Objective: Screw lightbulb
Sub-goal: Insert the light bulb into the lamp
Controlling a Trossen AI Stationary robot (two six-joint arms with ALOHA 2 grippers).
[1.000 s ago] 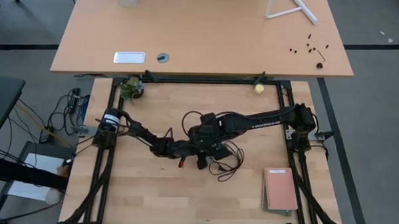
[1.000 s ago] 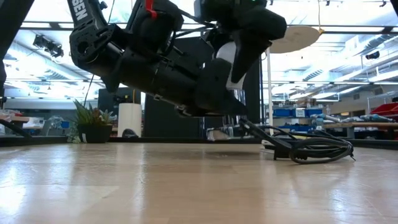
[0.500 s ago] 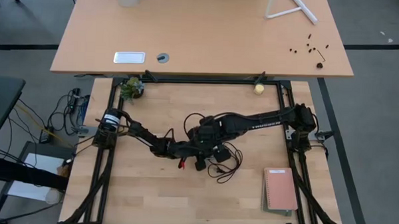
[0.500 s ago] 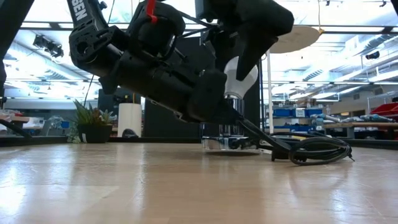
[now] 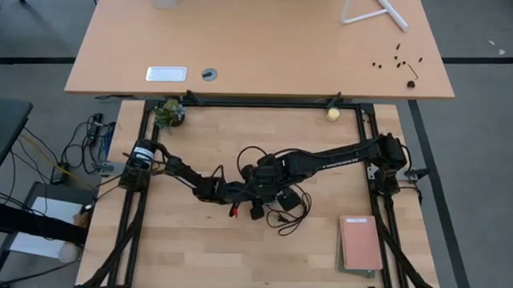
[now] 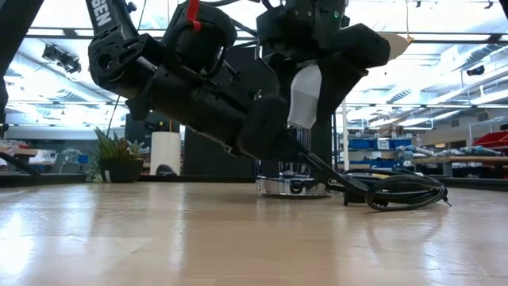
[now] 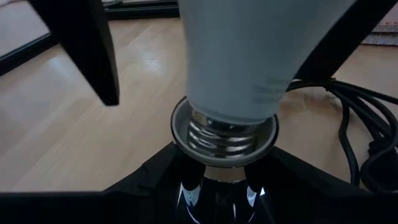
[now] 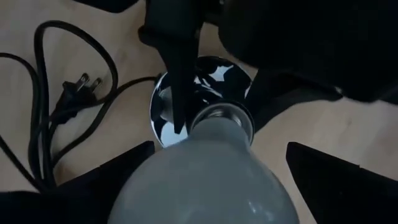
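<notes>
Held lightbulb (image 6: 305,94) upright in right gripper (image 6: 317,79), threads directly above silver socket (image 7: 224,134) pinched by left gripper (image 7: 217,180).

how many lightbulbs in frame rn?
1. The lightbulb is mid-table, held by the right gripper, its screw base entering the silver socket, which the left gripper steadies. None elsewhere, though the arms could hide some.
</notes>
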